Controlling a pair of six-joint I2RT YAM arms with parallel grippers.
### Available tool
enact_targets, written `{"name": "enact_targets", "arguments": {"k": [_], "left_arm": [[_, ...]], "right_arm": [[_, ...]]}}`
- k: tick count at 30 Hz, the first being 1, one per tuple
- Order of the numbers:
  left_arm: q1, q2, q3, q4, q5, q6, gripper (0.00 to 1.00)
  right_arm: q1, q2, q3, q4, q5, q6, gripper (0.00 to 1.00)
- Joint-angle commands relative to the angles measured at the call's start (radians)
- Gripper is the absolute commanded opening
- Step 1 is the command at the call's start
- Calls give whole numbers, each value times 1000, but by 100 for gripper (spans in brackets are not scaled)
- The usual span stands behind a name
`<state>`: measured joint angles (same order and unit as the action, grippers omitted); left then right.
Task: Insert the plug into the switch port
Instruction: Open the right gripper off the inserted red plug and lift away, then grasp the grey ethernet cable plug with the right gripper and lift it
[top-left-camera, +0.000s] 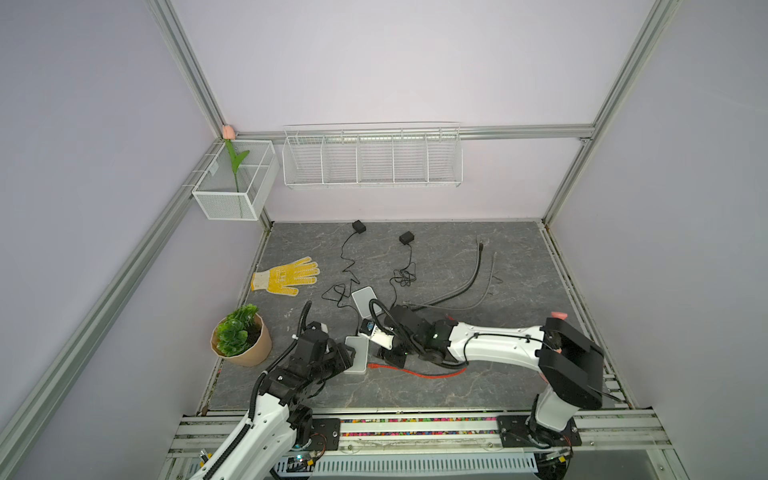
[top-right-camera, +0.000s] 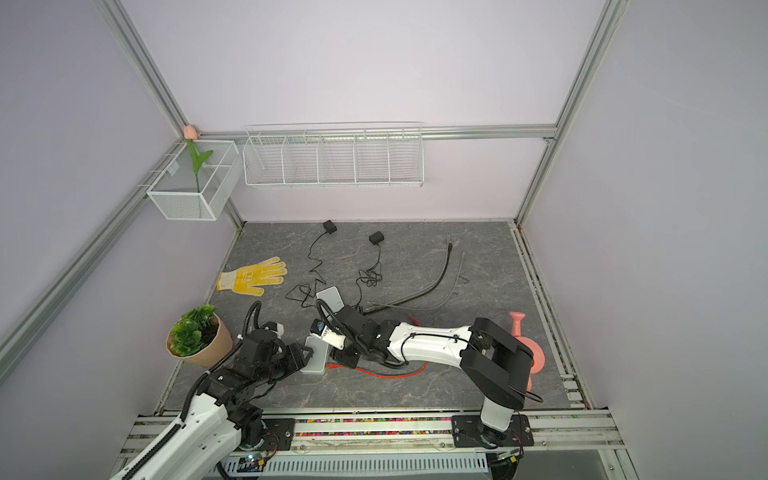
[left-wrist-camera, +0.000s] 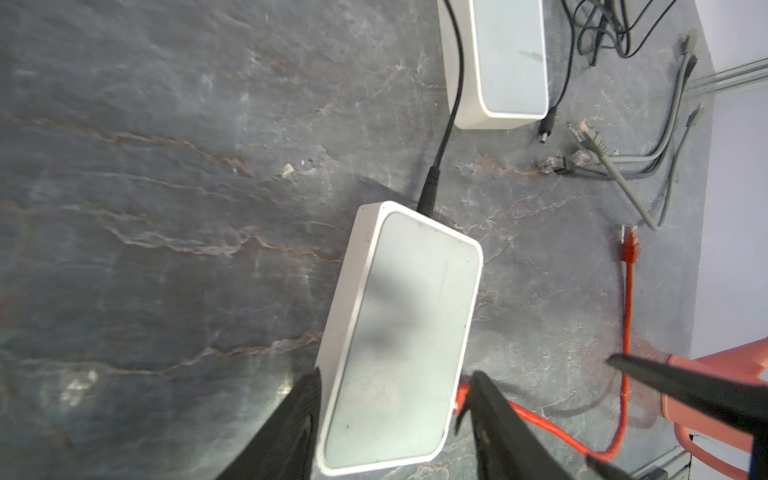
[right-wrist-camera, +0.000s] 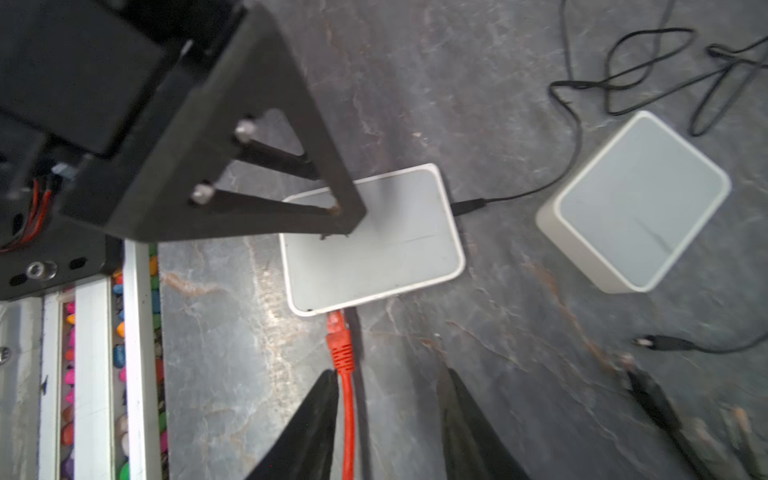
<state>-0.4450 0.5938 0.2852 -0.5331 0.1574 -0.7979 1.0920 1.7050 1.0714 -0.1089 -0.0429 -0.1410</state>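
The orange plug (right-wrist-camera: 338, 332) sits with its nose against the near side of the white switch (right-wrist-camera: 374, 249), just under the rim; the port face itself is hidden from my right wrist view, so I cannot tell how deep it goes. Its red cable (right-wrist-camera: 348, 415) runs back from the plug along the tabletop (top-left-camera: 457, 257) and passes just beside one finger (right-wrist-camera: 320, 419) of my right gripper (right-wrist-camera: 390, 415). That gripper's jaws stand well apart and clamp nothing.

My left gripper (left-wrist-camera: 395, 374) straddles the switch across its short width, jaws spread. One finger (left-wrist-camera: 299, 415) lies at the switch's side, while the other shows a narrow gap with a bit of orange visible in it.

A black power lead (left-wrist-camera: 428, 195) enters the switch at its far end. Beyond it lies a second white box (right-wrist-camera: 631, 199), with a loose barrel plug (left-wrist-camera: 546, 133) and several grey cables (left-wrist-camera: 590, 145) beside it.

In both top views the switch lies near the front of the tabletop between my two arms. Farther left are a potted plant (top-left-camera: 241, 336) and a yellow glove (top-left-camera: 286, 276). A pink watering can (top-right-camera: 528, 345) stands behind my right arm.
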Motion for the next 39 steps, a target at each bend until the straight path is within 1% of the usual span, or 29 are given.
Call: {"name": "enact_targets", "arguments": {"k": [1, 3, 7, 10, 12, 17, 21, 26, 30, 39], "left_arm": [[5, -12, 62, -19, -32, 34, 58], [6, 0, 97, -12, -36, 54, 58], [4, 29, 166, 4, -18, 98, 57], [2, 31, 196, 19, 2, 120, 57], [3, 32, 204, 22, 7, 130, 57], [0, 35, 194, 30, 28, 133, 57], [1, 28, 186, 38, 29, 135, 57], [1, 36, 172, 93, 54, 123, 57], [1, 53, 178, 93, 58, 127, 56], [1, 34, 183, 81, 58, 121, 56]], "right_arm": [[-86, -39, 22, -102, 29, -19, 44], [-153, -14, 88, -189, 66, -26, 43], [-254, 50, 203, -305, 76, -75, 43], [-284, 110, 270, -367, 92, -143, 41], [-311, 152, 301, -388, 138, -165, 40], [-418, 224, 384, -479, 95, -164, 38], [-450, 252, 396, -537, 97, -196, 36], [-485, 280, 388, -579, 32, -212, 34], [-489, 279, 365, -568, -5, -215, 33], [-498, 305, 336, -553, 4, -214, 28]]}}
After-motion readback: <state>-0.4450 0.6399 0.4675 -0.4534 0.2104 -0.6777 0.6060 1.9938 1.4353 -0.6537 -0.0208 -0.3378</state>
